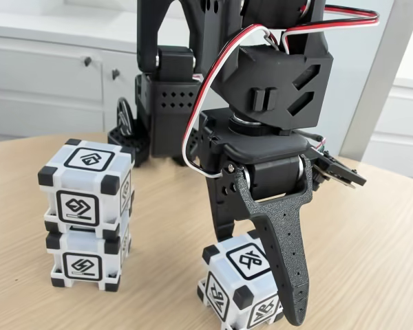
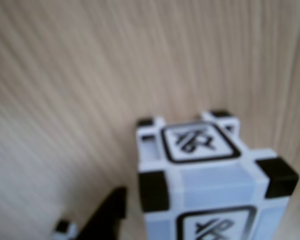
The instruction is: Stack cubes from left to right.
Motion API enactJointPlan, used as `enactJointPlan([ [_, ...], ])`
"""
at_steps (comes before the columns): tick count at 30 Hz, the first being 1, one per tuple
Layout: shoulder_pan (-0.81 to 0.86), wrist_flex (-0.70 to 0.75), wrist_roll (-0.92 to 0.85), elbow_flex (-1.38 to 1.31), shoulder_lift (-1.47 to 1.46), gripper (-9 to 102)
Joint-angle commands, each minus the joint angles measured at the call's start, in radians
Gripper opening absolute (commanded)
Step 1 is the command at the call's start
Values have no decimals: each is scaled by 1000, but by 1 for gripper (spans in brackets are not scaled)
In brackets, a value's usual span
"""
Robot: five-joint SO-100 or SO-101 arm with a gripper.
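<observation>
Two white cubes with black corners stand stacked at the left of the fixed view, the upper cube (image 1: pixel 88 183) squarely on the lower cube (image 1: pixel 86 256). A third cube (image 1: pixel 242 283) rests on the wooden table near the front edge, also seen close up in the wrist view (image 2: pixel 210 180). My gripper (image 1: pixel 258 282) is lowered around this third cube, jaws open. The long black finger (image 1: pixel 289 261) passes in front of the cube's right side. In the wrist view the other finger (image 2: pixel 107 215) sits just left of the cube with a thin gap.
The arm's black base (image 1: pixel 162 103) stands at the back of the light wooden table (image 1: pixel 372 234). White cabinets and a wall lie behind. Bare table stretches between the stack and the third cube, and to the right.
</observation>
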Motion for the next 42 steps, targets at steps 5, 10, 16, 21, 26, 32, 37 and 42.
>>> enactJointPlan([
  [5,12,-9,2,-3,2,32],
  [10,14,-9,-6,-3,-31,32],
  [16,14,-9,-6,-3,-51,29],
  [21,14,-9,3,-3,-51,10],
  [26,14,-9,17,-5,-46,0],
  [32,14,-8,15,-5,-18,0],
  [37,14,6,15,-3,149,0],
  [42,14,9,0,-3,342,0],
])
